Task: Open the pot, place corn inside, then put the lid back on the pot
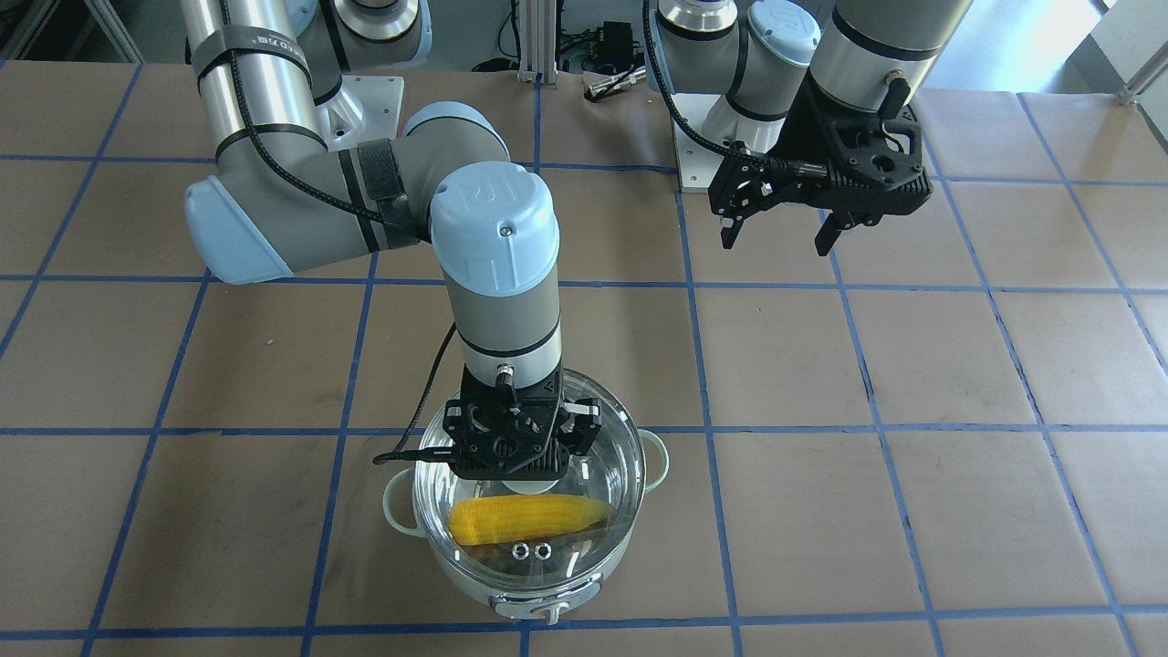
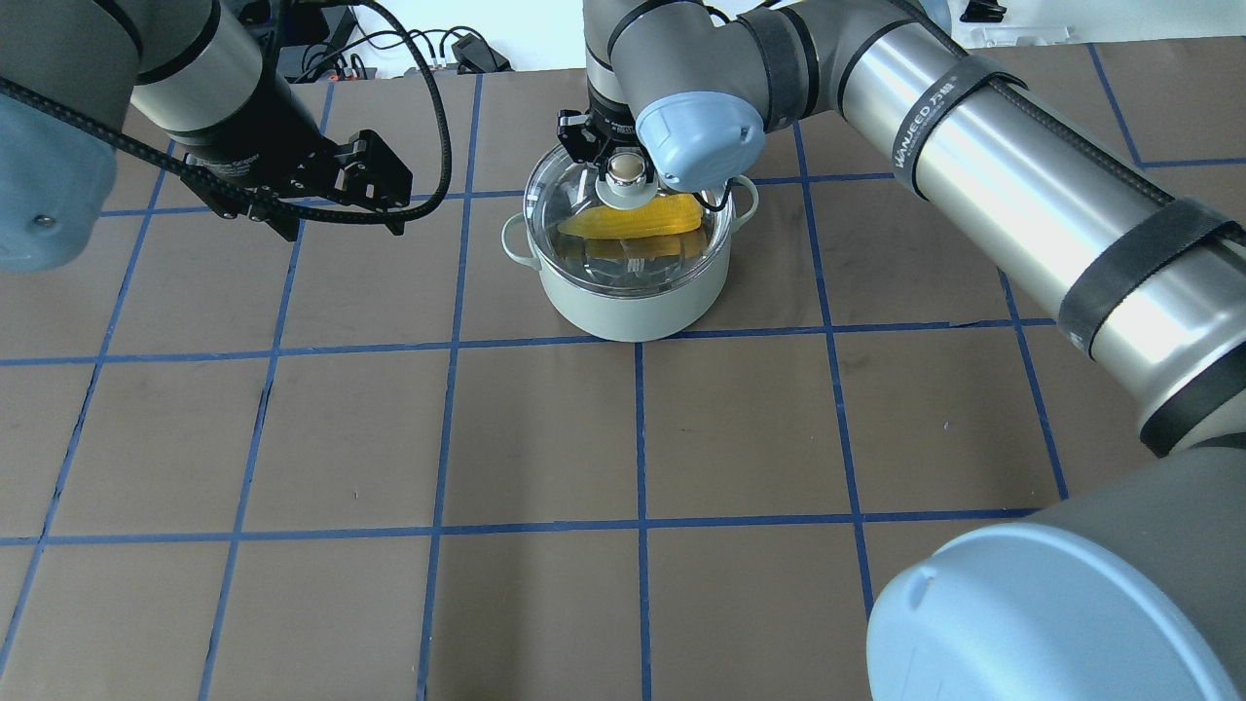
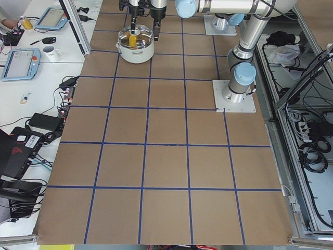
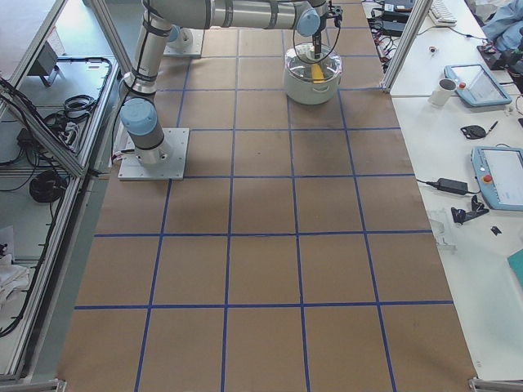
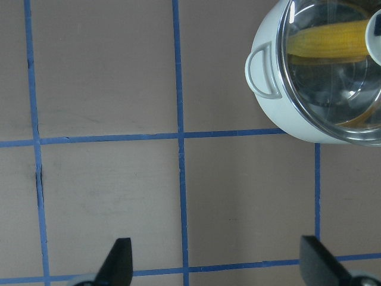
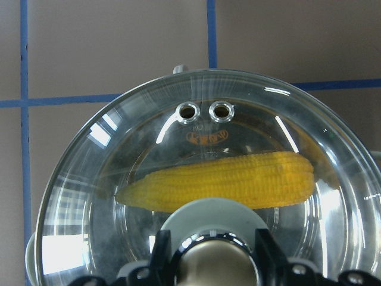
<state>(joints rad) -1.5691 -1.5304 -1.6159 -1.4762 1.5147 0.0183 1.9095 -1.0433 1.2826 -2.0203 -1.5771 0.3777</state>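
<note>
The pale mint-green pot (image 2: 633, 302) stands on the table, with its control knob (image 1: 538, 613) facing away from the robot. The clear glass lid (image 6: 107, 196) sits on the pot's rim. The yellow corn (image 6: 226, 179) lies inside under the glass; it also shows in the front view (image 1: 529, 518). My right gripper (image 6: 213, 259) reaches down from above, and its fingers press both sides of the lid's beige ball knob (image 2: 628, 170). My left gripper (image 1: 776, 233) is open and empty, raised above the table beside the pot, which shows at the edge of its wrist view (image 5: 280, 113).
The table is brown paper with a blue tape grid (image 2: 638, 428). Both arm base plates (image 1: 703, 137) stand at the robot's edge. Side benches hold tablets, a mug (image 4: 441, 91) and cables.
</note>
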